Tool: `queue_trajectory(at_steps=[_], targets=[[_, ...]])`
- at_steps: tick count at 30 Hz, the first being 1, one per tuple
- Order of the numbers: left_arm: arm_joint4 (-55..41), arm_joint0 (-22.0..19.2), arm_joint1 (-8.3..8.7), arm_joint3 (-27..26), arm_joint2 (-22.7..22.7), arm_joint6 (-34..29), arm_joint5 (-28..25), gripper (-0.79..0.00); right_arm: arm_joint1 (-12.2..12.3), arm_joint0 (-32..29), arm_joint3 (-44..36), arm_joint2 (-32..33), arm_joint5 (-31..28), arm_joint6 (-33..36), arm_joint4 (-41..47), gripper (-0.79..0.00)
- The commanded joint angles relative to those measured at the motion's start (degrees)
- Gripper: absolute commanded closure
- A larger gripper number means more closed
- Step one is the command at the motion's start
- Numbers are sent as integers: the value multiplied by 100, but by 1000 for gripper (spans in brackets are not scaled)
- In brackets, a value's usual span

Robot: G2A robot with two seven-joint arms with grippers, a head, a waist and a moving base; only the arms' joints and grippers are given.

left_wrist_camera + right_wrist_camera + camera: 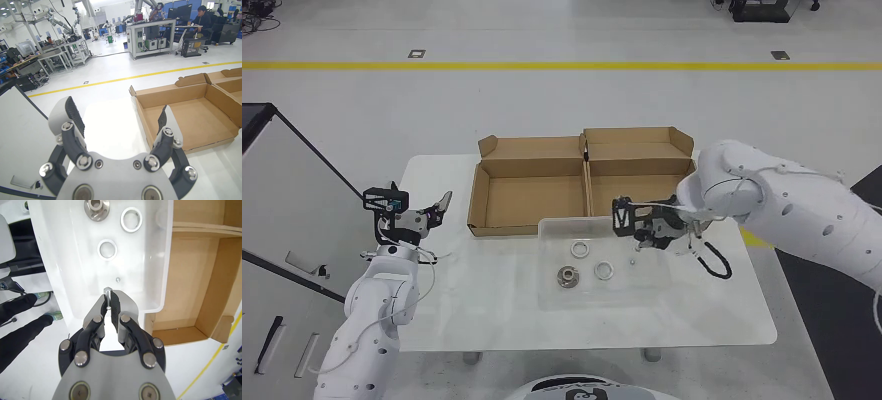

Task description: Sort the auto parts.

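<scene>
A clear plastic tray on the white table holds a metal flange, two metal rings and a small nut. My right gripper hangs over the tray's right part, shut on a threaded bolt held lengthwise between its pads. Behind the tray stand two open cardboard boxes, both bare inside. My left gripper is open and holds nothing, above the table's left edge.
A white panel stands off the table's left side. A person's dark-trousered legs show beside the table in the right wrist view. A yellow line runs across the floor behind the table.
</scene>
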Motion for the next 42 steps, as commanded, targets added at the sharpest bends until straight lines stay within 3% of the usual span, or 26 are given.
queue_trajectory(at_steps=[1,13,32,42], targets=[[0,0,0,0,0,0,0,-785,76,-10,5,85,-185,-184,10,0],[0,0,0,0,0,0,0,-785,288,-513,-15,579,-1009,-1822,-841,0],[0,0,0,0,0,0,0,-785,-143,-866,616,1042,-1935,-4330,-2956,0],[0,0,0,0,0,0,0,-785,-158,-965,558,1010,-1935,-6453,-4013,0]])
